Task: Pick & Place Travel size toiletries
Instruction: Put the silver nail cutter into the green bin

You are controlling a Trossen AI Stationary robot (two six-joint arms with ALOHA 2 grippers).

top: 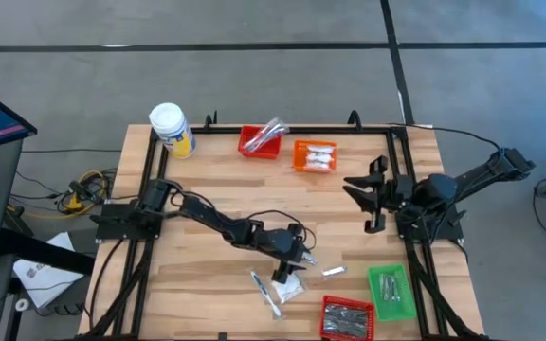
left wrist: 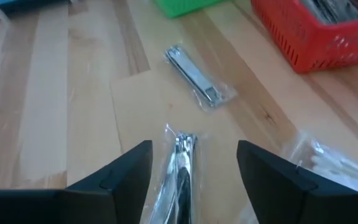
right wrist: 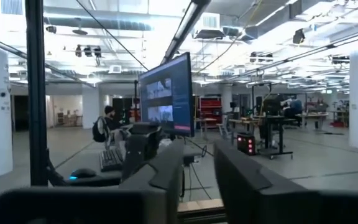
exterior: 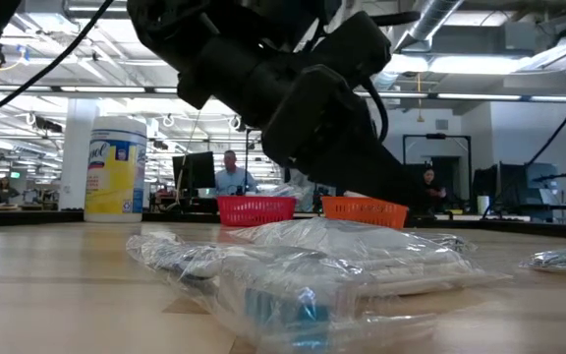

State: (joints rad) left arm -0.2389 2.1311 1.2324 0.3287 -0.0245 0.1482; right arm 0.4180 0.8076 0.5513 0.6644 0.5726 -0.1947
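High view: your left hand (top: 295,258) sits low over wrapped toiletries (top: 265,289) on the counter (top: 197,275); right hand (top: 373,194) waits raised. Left wrist view: fingers (left wrist: 126,171) spread wide, straddling a silver stick (left wrist: 182,168), not gripping. Right wrist view: fingers (right wrist: 166,171) slightly parted, empty.

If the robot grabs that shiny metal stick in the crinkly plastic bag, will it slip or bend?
The wrapped metal stick between the left tool's open fingers looks stiff, so it probably won't bend. Its loose clear wrapper looks smooth, so it could slip or crumple. It lies flat on the table and looks thin, so it's likely light and unlikely to roll.
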